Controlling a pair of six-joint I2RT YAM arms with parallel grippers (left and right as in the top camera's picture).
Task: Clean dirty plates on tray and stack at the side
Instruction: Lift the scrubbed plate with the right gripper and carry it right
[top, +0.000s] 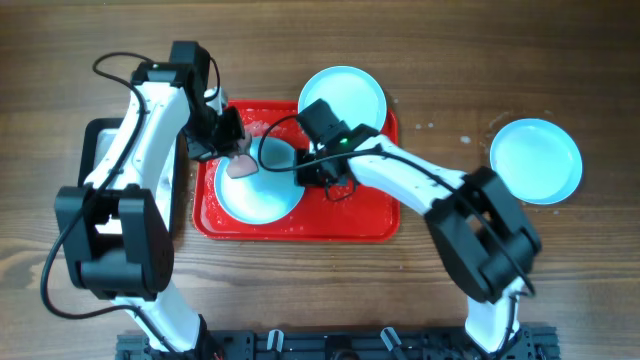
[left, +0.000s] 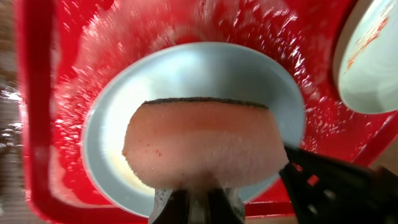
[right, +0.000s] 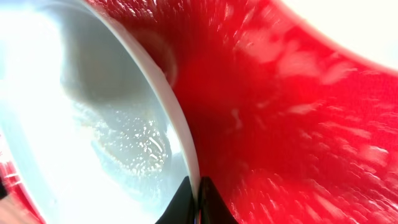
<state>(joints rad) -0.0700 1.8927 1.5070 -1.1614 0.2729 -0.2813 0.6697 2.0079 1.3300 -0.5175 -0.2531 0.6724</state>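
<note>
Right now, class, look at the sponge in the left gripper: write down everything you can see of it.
The sponge is a rounded pad of salmon-pink foam with a thin dark scouring layer along its far edge. The left gripper pinches its near edge, holding it over the pale plate in the wet red tray. Overhead, it sits at that plate's left rim; contact with the plate cannot be told.

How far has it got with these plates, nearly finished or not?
Roughly a third. Looks done: the side plate lies on the table, off the tray. In hand: the left gripper holds a sponge over the tray plate while the right gripper pinches its rim. Still to do: the corner plate, overlapping the tray's far edge, shows an orange smear, and no stack exists yet.
</note>
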